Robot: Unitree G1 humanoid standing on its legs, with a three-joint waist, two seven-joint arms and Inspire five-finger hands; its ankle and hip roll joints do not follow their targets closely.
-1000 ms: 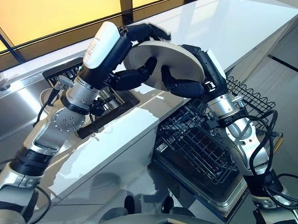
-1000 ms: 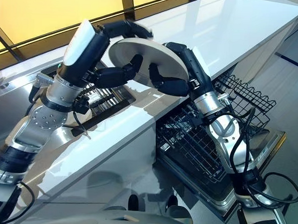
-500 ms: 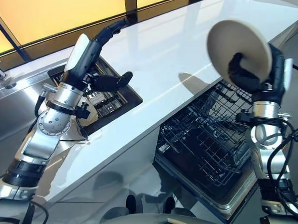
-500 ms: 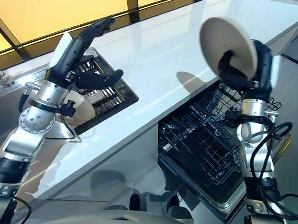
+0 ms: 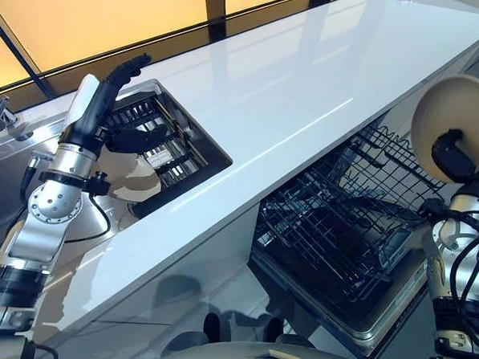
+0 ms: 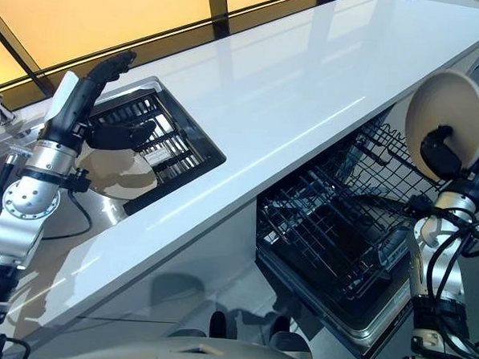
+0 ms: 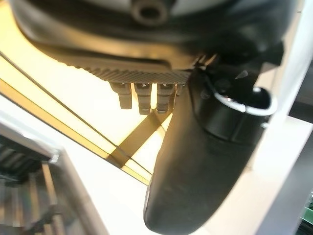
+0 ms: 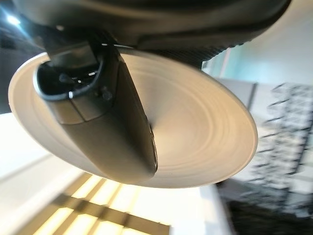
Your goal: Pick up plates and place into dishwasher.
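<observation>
Right eye view has the right hand clamped on a plate above the dishwasher rack, not yet placed, while the left hand, fingers straight, hovers over another plate left in the sink.

I find no readable text, label or number on anything around me (nothing legible at all).

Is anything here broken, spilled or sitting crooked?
Nothing stands out. The right hand holds a plate on edge above the open dishwasher rack; another plate lies in the sink by the open left hand.
</observation>
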